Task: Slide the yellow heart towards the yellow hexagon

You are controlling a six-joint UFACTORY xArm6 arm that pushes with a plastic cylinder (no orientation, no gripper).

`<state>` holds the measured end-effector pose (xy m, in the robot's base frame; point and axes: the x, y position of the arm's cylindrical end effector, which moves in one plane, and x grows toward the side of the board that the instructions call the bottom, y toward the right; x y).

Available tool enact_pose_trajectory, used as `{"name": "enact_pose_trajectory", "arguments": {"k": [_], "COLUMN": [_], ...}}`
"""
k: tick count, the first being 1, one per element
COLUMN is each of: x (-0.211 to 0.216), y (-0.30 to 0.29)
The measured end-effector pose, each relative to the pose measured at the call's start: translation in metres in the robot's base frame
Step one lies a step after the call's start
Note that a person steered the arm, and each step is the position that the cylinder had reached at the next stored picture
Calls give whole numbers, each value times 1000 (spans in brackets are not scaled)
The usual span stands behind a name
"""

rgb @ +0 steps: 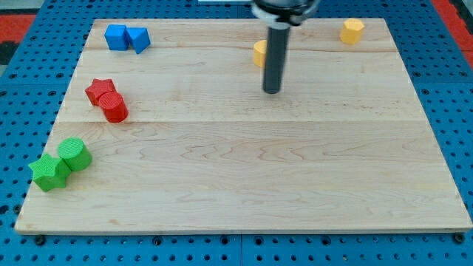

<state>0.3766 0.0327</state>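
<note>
No readable text, labels, brands, numbers or signs anywhere in view.

You are looking at a pale wooden board (244,170), made of long planks laid side by side, with visible grain and a smooth, faintly satin finish. Around it lies a blue perforated base (451,89), matt, dotted with regular holes. My tip (272,91) ends a dark rod with a smooth surface and a dull sheen. The green star (47,173) and green cylinder (75,154) at lower left show fine ribbing, like layered plastic; the red cylinder (114,108) looks similar. The yellow hexagon (352,31) at upper right appears matt plastic.
</note>
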Motion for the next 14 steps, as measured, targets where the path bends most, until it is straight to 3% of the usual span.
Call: {"name": "enact_pose_trajectory", "arguments": {"k": [2,6,7,8,9,10,11,12,14], "x": [-56,-56,-30,-22,-26,-61,-93,-95,-68], "y": [39,93,102,88,-2,-21,42,64,38]}}
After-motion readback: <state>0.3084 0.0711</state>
